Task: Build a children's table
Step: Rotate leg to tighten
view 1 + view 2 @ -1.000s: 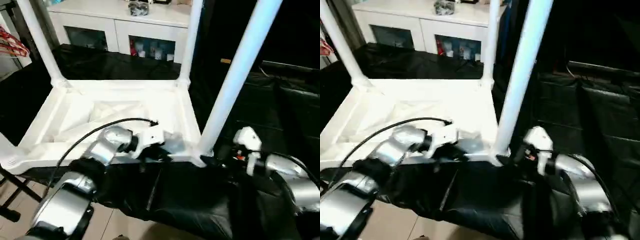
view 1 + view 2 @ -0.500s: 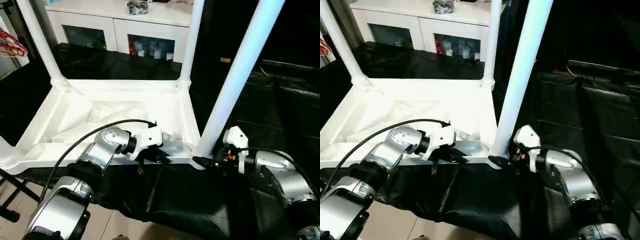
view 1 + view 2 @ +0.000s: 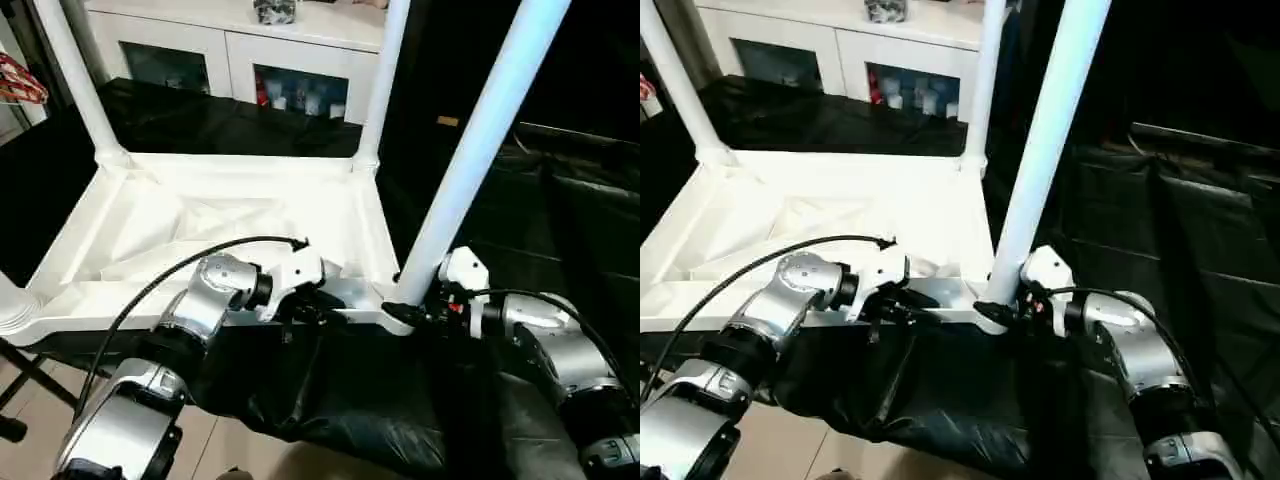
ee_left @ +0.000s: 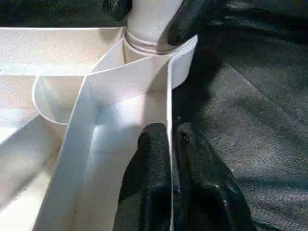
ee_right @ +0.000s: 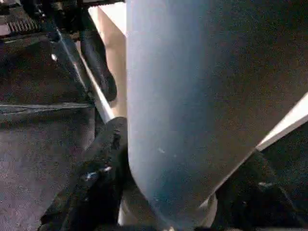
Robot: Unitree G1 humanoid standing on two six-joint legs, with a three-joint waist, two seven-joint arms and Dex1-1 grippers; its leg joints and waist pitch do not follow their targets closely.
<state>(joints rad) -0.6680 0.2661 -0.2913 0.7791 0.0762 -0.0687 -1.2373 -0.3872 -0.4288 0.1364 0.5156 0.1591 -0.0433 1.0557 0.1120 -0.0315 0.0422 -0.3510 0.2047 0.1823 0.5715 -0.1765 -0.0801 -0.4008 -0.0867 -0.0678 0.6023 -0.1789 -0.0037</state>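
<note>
The children's table (image 3: 230,215) lies upside down on the black-covered surface (image 3: 360,400), ribbed hollow underside up, with legs standing in its corner sockets. The left gripper (image 4: 171,144) pinches the thin near rim wall (image 4: 169,110) between its two fingers, one inside and one outside, just short of the corner socket. The right gripper (image 3: 1002,312) straddles the base of the near-right leg (image 3: 470,150) beyond it, one finger either side, though I cannot tell whether they press it yet.

The white plastic looks light, stiff and smooth — likely slippery — so low on the leg by the socket seems the surest hold, since the thin rim may flex under a hard squeeze.

Home room: glass-doored white cabinet (image 3: 240,60)
</note>
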